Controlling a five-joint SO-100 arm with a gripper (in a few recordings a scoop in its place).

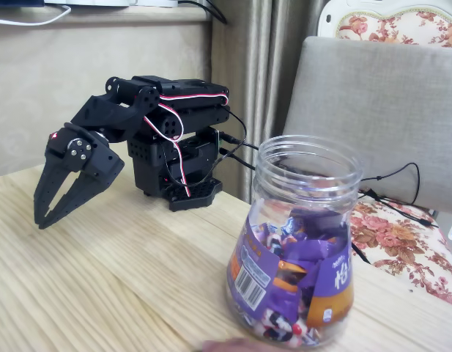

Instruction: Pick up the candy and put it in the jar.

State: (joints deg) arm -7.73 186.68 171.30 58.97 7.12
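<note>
In the fixed view the black arm sits folded at the back left of the wooden table (101,279), its gripper (39,218) hanging tips-down just above the boards, the two fingers slightly parted and holding nothing. The jar (295,249) stands upright, lid off, well apart to the right in the foreground, partly filled with a pile of purple sweets (306,257). No single loose candy can be told apart near the gripper. A grey chair back (379,110) rises behind the jar.
</note>
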